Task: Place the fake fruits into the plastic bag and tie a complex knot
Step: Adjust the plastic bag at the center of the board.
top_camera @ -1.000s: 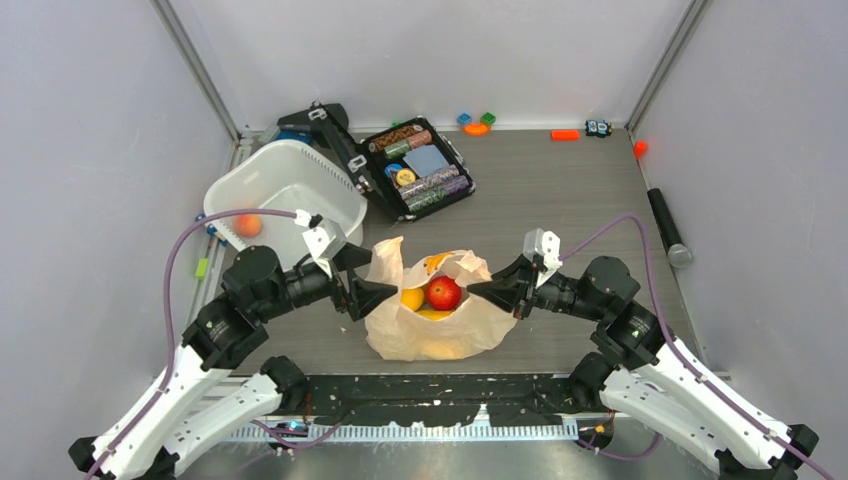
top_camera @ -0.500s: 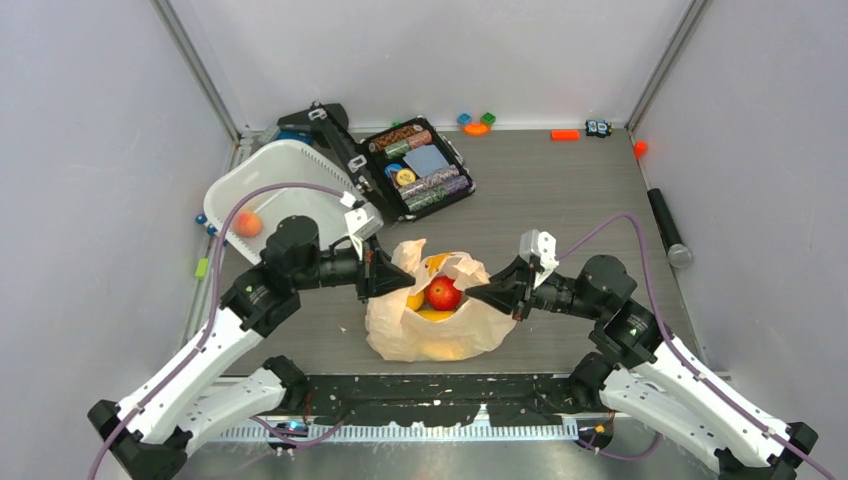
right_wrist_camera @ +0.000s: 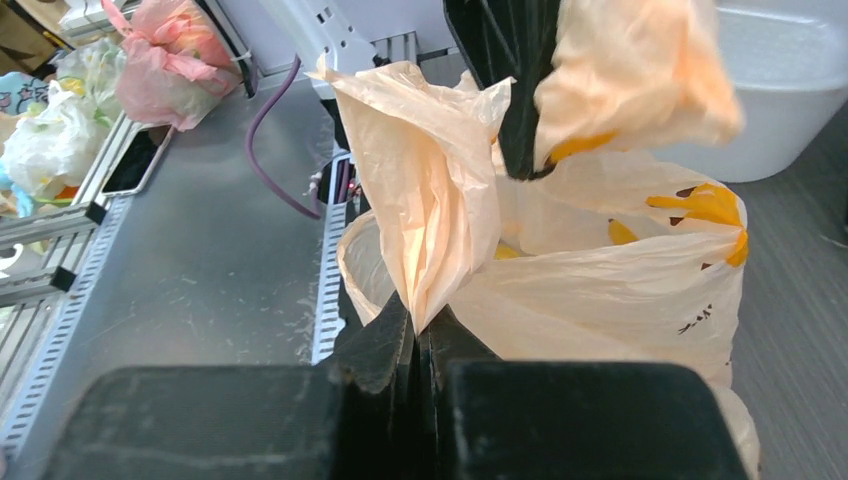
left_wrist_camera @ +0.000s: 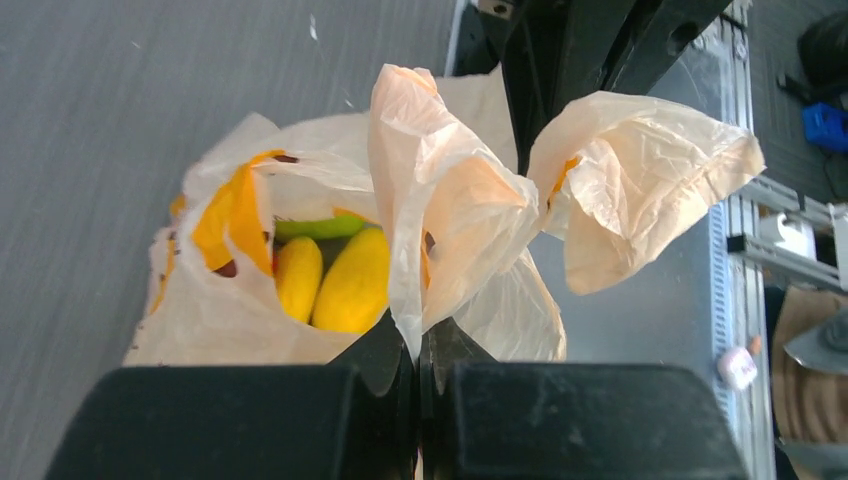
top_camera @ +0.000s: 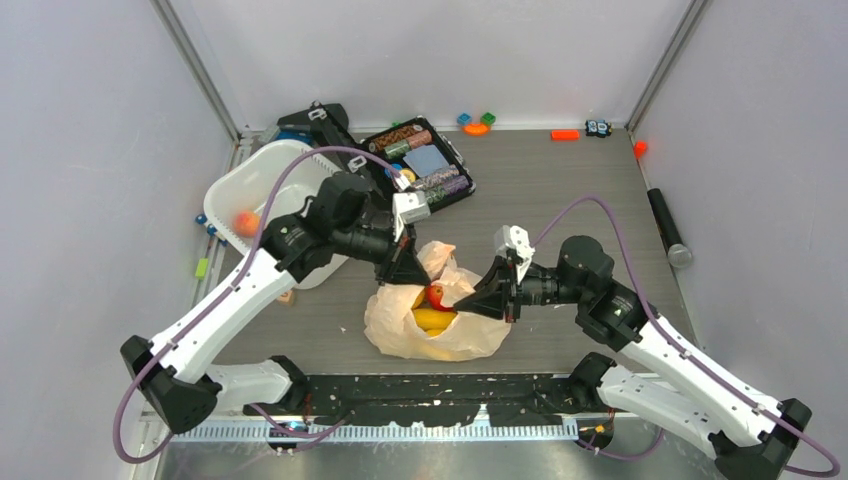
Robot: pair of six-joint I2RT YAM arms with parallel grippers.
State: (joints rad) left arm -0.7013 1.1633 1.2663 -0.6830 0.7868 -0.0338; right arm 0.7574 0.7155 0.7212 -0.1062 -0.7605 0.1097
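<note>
Mid-table, thin peach translucent plastic bag [top_camera: 455, 335] sat with glossy yellow and red plastic fruits [top_camera: 432, 318] inside. Left gripper [left_wrist_camera: 418, 345] and right gripper [right_wrist_camera: 420, 322] were each clamped shut on its gathered top edge.

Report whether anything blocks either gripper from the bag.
Nothing visible does. The left gripper and the right gripper are each shut on the top edge of the bag, with fruits inside.
</note>
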